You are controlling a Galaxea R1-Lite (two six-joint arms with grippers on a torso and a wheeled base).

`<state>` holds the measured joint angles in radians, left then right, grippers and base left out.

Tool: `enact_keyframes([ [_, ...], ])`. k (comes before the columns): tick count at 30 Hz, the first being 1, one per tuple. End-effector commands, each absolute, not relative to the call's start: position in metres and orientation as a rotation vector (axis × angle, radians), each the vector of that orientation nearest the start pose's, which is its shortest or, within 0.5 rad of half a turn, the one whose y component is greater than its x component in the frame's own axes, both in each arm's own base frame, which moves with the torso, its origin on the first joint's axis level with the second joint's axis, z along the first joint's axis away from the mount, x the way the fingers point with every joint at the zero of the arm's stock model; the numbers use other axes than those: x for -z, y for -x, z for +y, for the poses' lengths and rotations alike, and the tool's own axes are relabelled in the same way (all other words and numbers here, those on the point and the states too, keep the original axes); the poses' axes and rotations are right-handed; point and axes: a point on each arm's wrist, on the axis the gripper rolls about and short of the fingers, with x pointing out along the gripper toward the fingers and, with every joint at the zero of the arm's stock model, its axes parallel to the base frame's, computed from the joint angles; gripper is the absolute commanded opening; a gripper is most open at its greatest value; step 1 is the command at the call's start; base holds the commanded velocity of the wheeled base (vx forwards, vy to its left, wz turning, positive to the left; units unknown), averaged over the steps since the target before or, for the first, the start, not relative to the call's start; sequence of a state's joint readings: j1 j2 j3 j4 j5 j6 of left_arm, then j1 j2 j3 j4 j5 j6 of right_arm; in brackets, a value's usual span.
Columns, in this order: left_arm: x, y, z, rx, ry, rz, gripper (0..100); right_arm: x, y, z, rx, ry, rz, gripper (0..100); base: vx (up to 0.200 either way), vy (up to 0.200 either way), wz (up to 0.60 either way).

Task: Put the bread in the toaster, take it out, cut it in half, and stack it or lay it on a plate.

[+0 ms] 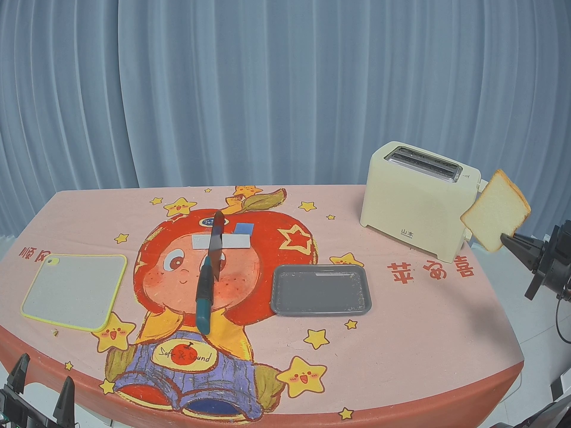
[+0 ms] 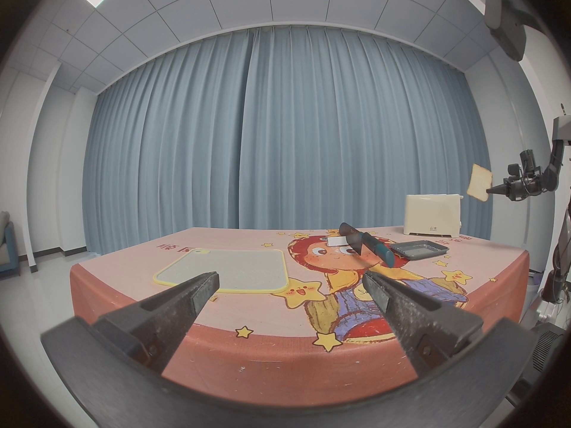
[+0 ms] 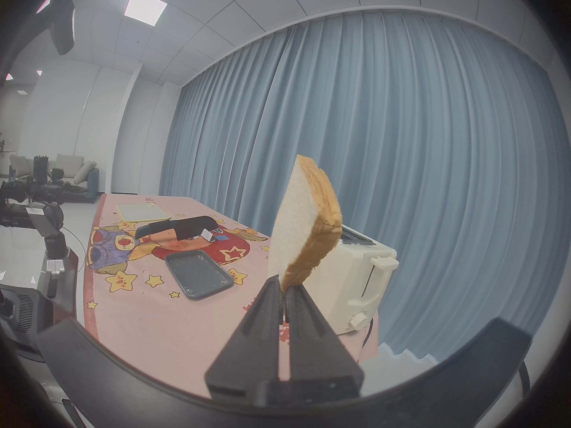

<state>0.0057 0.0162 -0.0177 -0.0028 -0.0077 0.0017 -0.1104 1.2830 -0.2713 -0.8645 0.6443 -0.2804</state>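
Note:
A slice of white bread hangs in the air just right of the cream toaster, pinched at its lower corner by my right gripper, which is shut on it. In the right wrist view the bread stands upright above the closed fingertips, with the toaster behind. The toaster's slots are empty. A grey plate lies mid-table, and a knife with a teal handle rests on a small stand. My left gripper sits open off the table's near left corner, holding nothing.
A yellow-rimmed cutting board lies at the table's left side. The table carries a pink cartoon cloth; its right edge falls away just below the held bread. A blue curtain closes the back.

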Motion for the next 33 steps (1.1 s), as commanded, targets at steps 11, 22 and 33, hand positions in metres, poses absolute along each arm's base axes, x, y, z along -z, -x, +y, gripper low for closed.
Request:
enact_keyframes([
  [11,-0.076,0.023,0.000,0.002,-0.002,-0.003,100,-0.179,-0.201,-0.010,-0.541,0.227,0.043,0,0.000,0.000,0.00],
  [22,-0.076,0.023,0.000,0.002,-0.002,-0.003,100,-0.188,-0.224,-0.012,-0.538,0.235,0.022,0,0.000,0.000,0.00],
  [33,-0.076,0.023,0.000,0.002,-0.002,-0.003,100,-0.186,-0.249,-0.013,-0.550,0.233,0.030,0,0.000,0.000,0.00],
])
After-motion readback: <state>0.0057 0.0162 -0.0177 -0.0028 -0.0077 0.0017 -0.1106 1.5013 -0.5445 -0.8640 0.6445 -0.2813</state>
